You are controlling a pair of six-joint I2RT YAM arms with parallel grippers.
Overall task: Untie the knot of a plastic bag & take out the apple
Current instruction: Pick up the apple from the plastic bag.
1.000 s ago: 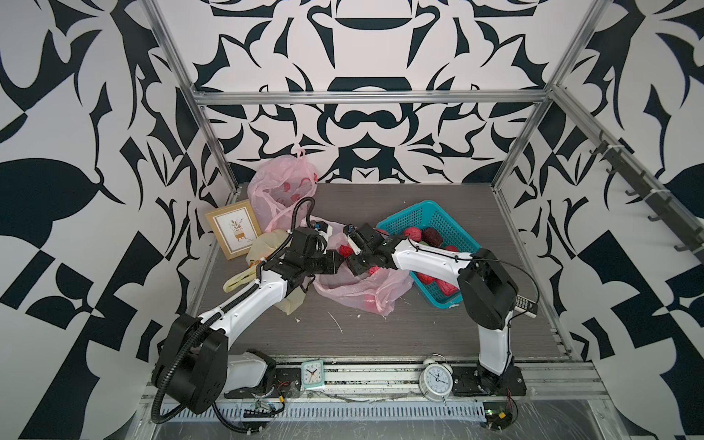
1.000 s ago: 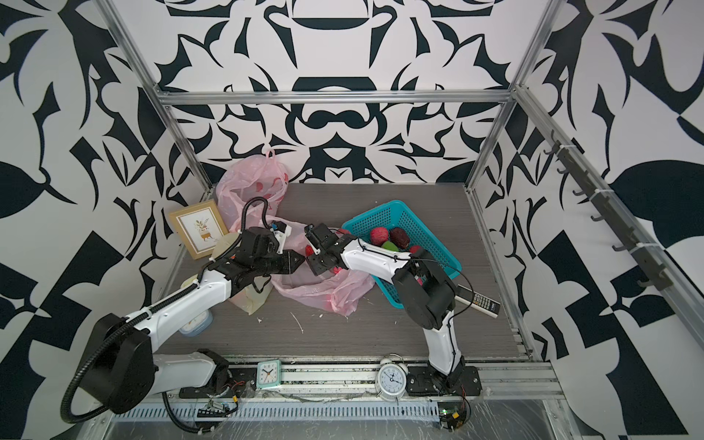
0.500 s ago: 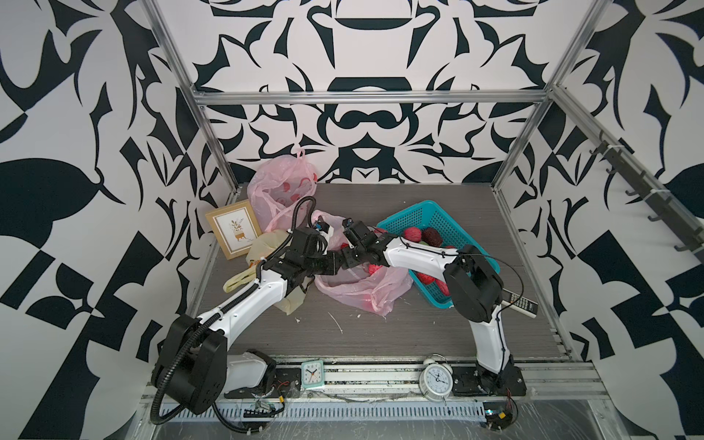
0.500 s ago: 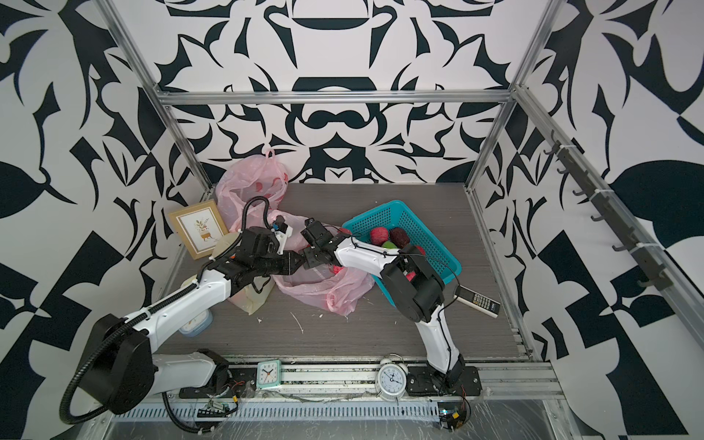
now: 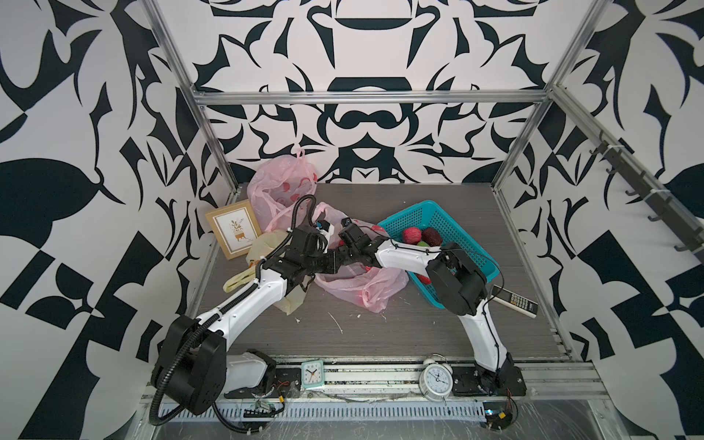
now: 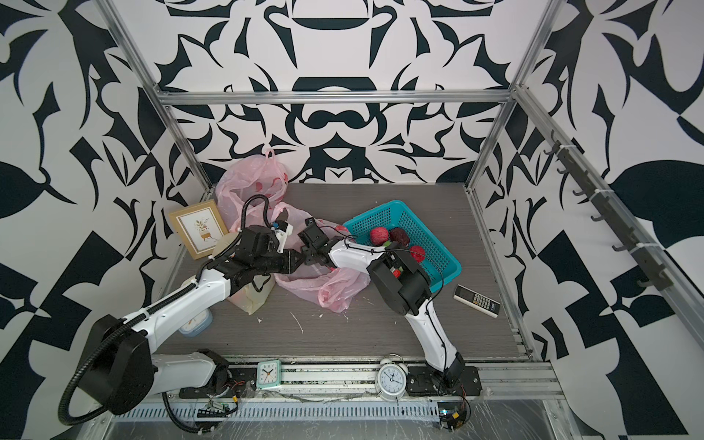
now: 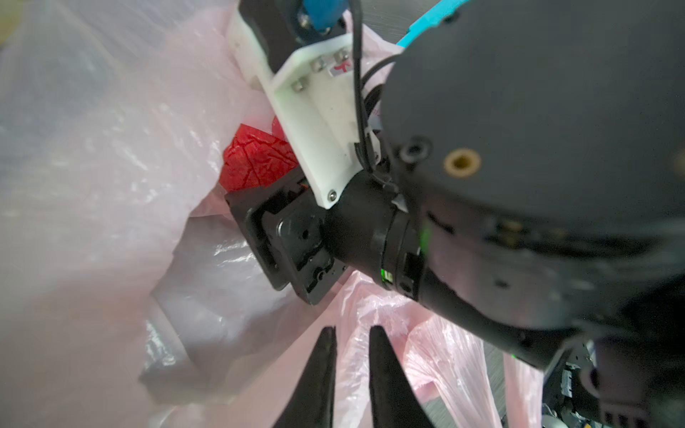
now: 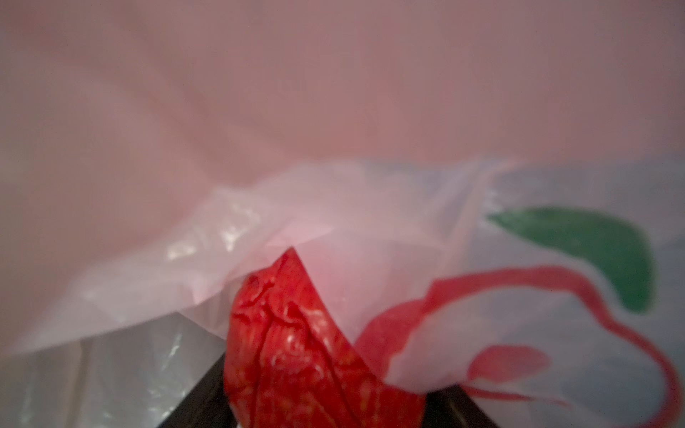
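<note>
A pink plastic bag [image 5: 358, 284] lies open mid-table in both top views, and the two arms meet at its mouth. My left gripper [image 7: 352, 329] is shut on a fold of the bag's pink film, holding the rim up. My right gripper [image 8: 333, 370] reaches inside the bag. A red wrinkled apple [image 8: 296, 352] fills the gap between its dark fingers. The left wrist view shows that apple [image 7: 255, 163] beside the right gripper's black body [image 7: 296, 237]. In a top view both grippers' tips are seen close together above the bag film.
A teal basket [image 5: 404, 213] with red and dark fruit sits right of the bag under the right arm. A second pink bag [image 5: 282, 186], a picture frame [image 5: 234, 228] and a yellowish bag [image 5: 263, 247] crowd the back left. A remote [image 5: 514, 301] lies right; two clocks [image 5: 312, 374] stand in front.
The right arm's elbow has swung left and its gripper has pushed deeper into the bag, widening and then narrowing on the apple. The left gripper has kept its hold.
</note>
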